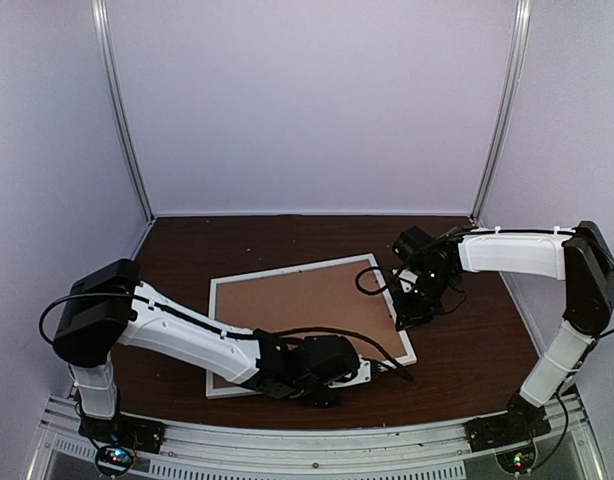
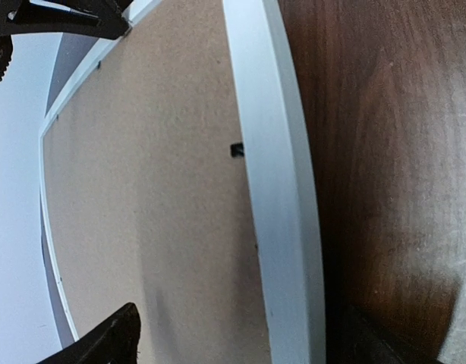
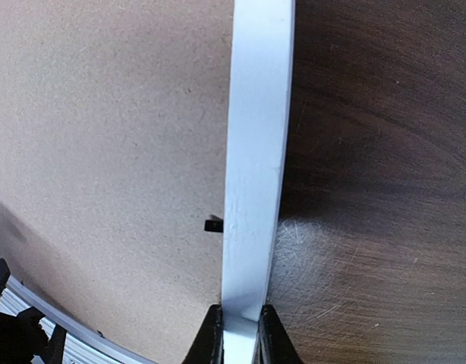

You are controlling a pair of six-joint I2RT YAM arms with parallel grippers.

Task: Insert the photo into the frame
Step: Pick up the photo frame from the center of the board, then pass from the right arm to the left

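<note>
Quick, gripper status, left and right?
Left gripper: open, holding nothing, fingers either side of the frame rail.
Right gripper: closed on the frame's rail.

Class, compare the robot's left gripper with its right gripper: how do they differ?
The left gripper is open, while the right gripper is shut on the frame. The left gripper's fingers stand wide either side of the near rail; the right gripper's pinch the right rail. Both work at the frame's edge.

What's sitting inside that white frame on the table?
A plain brown backing board fills the frame. Whatever lies beneath the board is covered and cannot be seen.
</note>
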